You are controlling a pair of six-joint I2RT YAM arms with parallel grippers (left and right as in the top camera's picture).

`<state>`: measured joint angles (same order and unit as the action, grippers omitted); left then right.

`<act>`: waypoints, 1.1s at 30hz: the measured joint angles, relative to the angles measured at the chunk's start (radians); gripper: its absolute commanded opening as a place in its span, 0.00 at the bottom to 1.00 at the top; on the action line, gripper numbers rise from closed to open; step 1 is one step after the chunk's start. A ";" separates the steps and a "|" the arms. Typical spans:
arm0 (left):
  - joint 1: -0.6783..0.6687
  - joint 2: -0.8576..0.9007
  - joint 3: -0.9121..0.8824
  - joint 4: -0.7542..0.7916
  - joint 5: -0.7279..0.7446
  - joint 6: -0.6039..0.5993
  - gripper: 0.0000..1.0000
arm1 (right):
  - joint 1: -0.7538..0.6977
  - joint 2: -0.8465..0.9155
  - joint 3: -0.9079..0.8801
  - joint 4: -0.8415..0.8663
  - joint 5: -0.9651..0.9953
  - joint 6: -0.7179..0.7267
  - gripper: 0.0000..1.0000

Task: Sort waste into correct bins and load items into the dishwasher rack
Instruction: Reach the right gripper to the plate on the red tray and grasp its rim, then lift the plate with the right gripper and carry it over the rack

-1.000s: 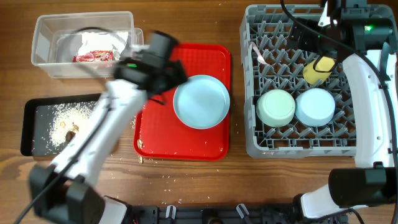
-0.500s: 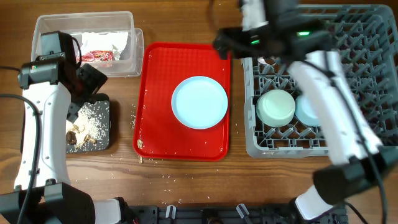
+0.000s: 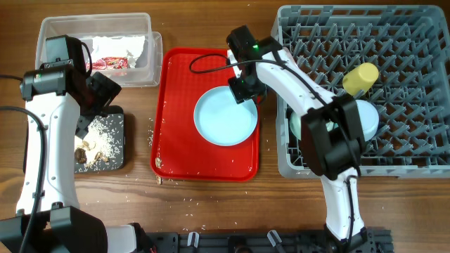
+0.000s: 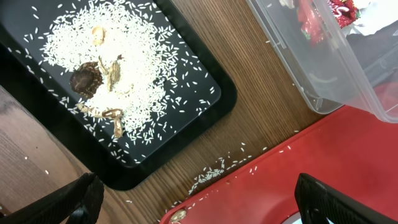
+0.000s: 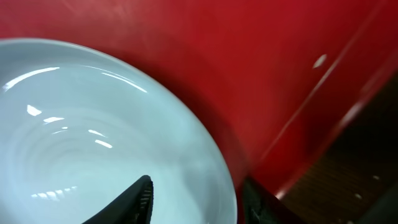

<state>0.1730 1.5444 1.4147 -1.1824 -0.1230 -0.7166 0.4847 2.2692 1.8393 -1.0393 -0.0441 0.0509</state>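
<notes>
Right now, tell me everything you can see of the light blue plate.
The light blue plate is round, glossy, empty, with faint concentric rings; plastic or ceramic by look. It lies flat, face up, on the red tray, right of centre. The closing right gripper straddles its upper-right rim; whether it touches is unclear.

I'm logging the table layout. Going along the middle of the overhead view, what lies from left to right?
The black tray → red serving tray, with the light blue plate on it → dishwasher rack.
</notes>
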 measured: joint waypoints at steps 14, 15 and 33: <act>0.000 0.000 0.000 0.000 0.000 0.000 1.00 | -0.004 0.042 0.019 -0.005 -0.021 0.016 0.04; 0.000 0.000 0.000 0.000 0.000 0.000 1.00 | -0.006 0.042 0.027 -0.016 -0.023 0.025 0.04; 0.000 0.000 0.000 0.000 0.000 0.000 1.00 | -0.395 -0.325 0.098 -0.064 0.410 0.297 0.04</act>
<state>0.1730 1.5444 1.4147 -1.1824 -0.1230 -0.7166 0.0898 1.9438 1.9377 -1.1034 0.3656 0.3481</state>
